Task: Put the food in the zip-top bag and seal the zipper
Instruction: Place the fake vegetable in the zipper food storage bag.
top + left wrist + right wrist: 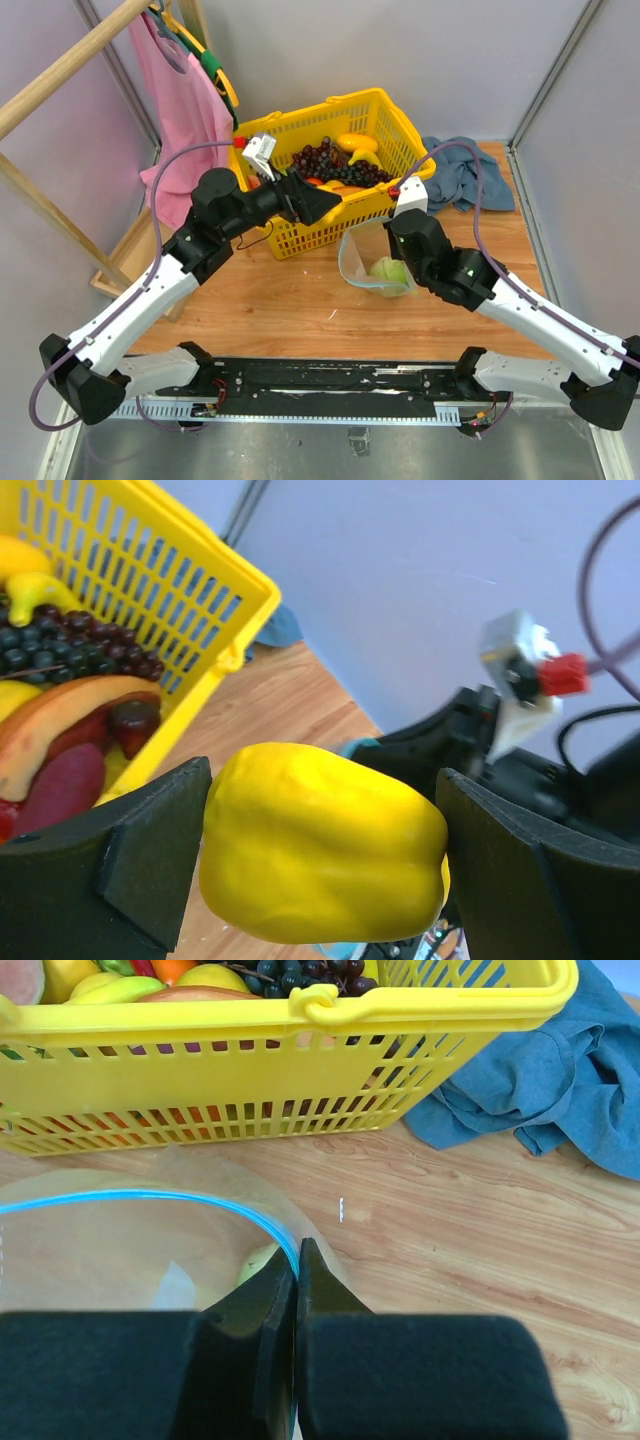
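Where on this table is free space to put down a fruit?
Free: the bare wood on the near side of the zip-top bag, and the strip right of the bag, in front of the blue cloth. Crowded: between basket and bag, where the left fingers hold a yellow fruit and the right fingers pinch the bag.

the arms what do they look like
The left arm and right arm have white shells and black joints, a purple cable along each. The left gripper and right gripper have blocky black fingers, with a white unit at each wrist.
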Motion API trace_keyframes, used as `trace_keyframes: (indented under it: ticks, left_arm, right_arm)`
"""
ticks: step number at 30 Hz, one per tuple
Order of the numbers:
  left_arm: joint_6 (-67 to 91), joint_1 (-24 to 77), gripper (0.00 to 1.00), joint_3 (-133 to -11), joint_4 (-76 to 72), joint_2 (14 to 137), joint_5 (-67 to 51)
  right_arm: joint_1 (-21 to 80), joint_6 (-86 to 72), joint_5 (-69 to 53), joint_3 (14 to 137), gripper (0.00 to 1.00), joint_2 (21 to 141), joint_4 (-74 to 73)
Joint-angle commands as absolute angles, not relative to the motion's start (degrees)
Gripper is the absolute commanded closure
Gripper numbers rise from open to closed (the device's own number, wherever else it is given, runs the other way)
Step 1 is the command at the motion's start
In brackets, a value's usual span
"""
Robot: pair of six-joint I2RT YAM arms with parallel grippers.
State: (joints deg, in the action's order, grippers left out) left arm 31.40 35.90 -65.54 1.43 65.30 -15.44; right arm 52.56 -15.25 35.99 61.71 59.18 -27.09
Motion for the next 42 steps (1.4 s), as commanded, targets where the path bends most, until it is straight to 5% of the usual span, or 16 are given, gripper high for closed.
trace_keyframes:
  ticks: [1,16,25,42]
  left_arm:
    - [33.40,38.86,0.59,-61.23,-7.18,60.31,-16.38]
    - [35.66,51.13,0.61,-45.84,-30.19,60.23,-10.22]
    - [27.59,53.24,0.55,-42.49,-29.25,63.56,-0.59]
    - [20.31,55.72,0.15,-44.98,-22.85,68.42,8.89]
  right_arm:
    - [51.94,-17.85,35.56,63.28,0.99,59.93,-26.68]
    - [51.95,-21.81,28.23,65.45,1.00,61.63,-26.37]
    - [51.94,-22.93,23.59,65.12,0.99,60.75,-26.41]
    - [51.95,-23.62,21.53,62.80,0.99,58.94,-26.71]
